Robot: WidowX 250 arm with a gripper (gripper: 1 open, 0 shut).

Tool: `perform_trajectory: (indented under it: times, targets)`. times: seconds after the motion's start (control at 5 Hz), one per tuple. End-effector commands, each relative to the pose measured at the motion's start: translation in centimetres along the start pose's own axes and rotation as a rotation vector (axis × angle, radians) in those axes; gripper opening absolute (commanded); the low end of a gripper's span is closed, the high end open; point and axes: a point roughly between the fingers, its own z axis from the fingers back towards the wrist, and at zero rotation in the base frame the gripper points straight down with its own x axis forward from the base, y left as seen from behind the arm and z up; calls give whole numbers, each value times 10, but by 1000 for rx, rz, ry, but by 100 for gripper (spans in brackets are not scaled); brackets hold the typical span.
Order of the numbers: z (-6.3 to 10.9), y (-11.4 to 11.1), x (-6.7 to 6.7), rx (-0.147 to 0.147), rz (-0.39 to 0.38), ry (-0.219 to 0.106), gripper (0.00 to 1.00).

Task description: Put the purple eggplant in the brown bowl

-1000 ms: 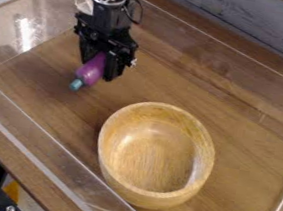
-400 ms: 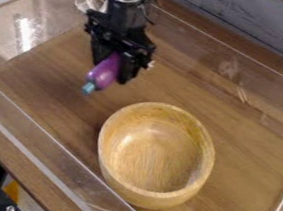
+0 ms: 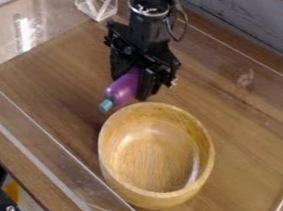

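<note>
1. Camera view: gripper (image 3: 134, 79) points straight down, jaws partly closed on the purple eggplant (image 3: 124, 90), pinched at its upper end.
2. Eggplant hangs tilted, teal stem cap lowest, off the table, approx. 10 o'clock of the brown bowl (image 3: 157, 154), just outside the rim.
3. Likely held high so it clears the thick rim; not yet over the hollow, so release wd be premature.
</note>
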Motion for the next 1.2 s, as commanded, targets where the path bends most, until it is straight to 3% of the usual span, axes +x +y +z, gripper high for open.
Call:
perform_trajectory:
  times: [0.0,0.4,1.0]
  targets:
    - [15,-18,0,-1,-23,-58,0]
    - [8,-62,-12,-6,-82,-54,0]
    - [18,-69,-29,-12,-91,-73,0]
